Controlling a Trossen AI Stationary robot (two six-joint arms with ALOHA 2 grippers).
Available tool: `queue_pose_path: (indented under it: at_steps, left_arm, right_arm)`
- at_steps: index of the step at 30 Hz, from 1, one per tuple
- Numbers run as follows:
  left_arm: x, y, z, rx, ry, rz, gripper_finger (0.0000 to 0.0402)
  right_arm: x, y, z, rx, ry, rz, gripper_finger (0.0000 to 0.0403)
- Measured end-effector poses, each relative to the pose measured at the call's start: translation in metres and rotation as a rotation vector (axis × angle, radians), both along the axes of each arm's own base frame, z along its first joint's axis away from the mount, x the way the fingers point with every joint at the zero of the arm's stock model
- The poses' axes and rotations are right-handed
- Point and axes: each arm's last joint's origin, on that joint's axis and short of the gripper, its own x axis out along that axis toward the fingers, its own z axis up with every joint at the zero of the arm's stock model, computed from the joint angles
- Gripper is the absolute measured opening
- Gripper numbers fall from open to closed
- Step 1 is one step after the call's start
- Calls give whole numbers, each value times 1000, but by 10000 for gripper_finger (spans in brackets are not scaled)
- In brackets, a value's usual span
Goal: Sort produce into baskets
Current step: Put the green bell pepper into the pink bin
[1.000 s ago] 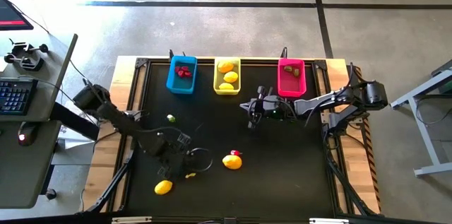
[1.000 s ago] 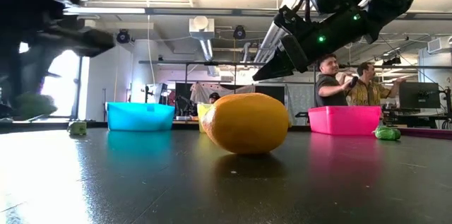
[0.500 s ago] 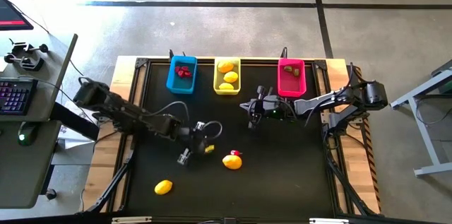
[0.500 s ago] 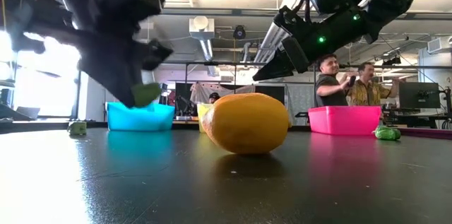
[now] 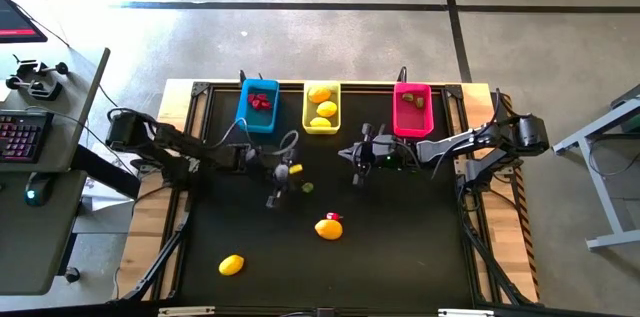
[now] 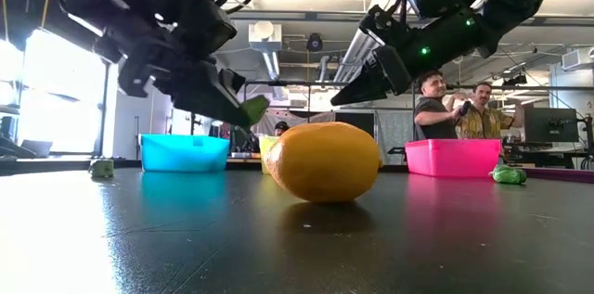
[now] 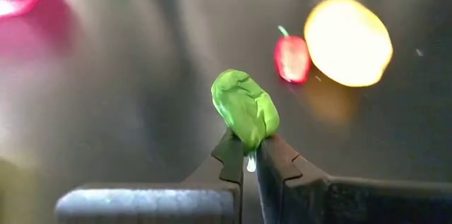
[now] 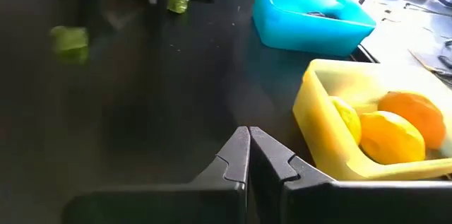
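My left gripper (image 5: 299,185) is shut on a small olive-green piece (image 7: 245,109) above the middle of the table; the piece also shows in the high view (image 5: 307,187) and the low view (image 6: 254,108). My right gripper (image 5: 350,154) is shut and empty, held above the table in front of the yellow basket (image 5: 321,107). The yellow basket holds lemons, the blue basket (image 5: 257,105) red bits, and the pink basket (image 5: 412,109) green bits. A lemon (image 5: 328,228) with a red bit (image 5: 336,217) beside it lies on the table. A second lemon (image 5: 231,264) lies near the front left. My left gripper pinches the green piece by its near end (image 7: 248,140) between its two fingertips (image 7: 229,155). Most of the piece sticks out past the tips. The fingers slant downward toward the table's right in the low view (image 6: 232,104). The piece is lifted clear of the table.
A loose green bit (image 8: 176,1) lies on the table in front of the blue basket, and shows at the left in the low view (image 6: 102,169). Another green bit (image 6: 508,175) lies by the pink basket. Two people stand in the room beyond the table (image 6: 455,104).
My left gripper has gone from the table's near left part toward the far edge and the right, rising as it went. It has stayed shut on the green piece, which is now carried higher above the table's middle. My right arm has kept still.
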Motion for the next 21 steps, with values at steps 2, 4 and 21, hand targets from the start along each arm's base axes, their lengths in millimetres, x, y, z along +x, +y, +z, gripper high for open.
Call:
queue_pose_path:
  at_steps: [2,4,21]
  left_arm:
    - [-1,8,0,-21,-47,-1,0]
    - [-2,13,0,-29,-79,8,0]
    - [-2,44,15,-36,-309,-78,0]
  right_arm:
    - [1,1,1,10,-5,20,0]
    - [1,1,2,15,-26,34,0]
    - [8,5,16,206,-195,118,138]
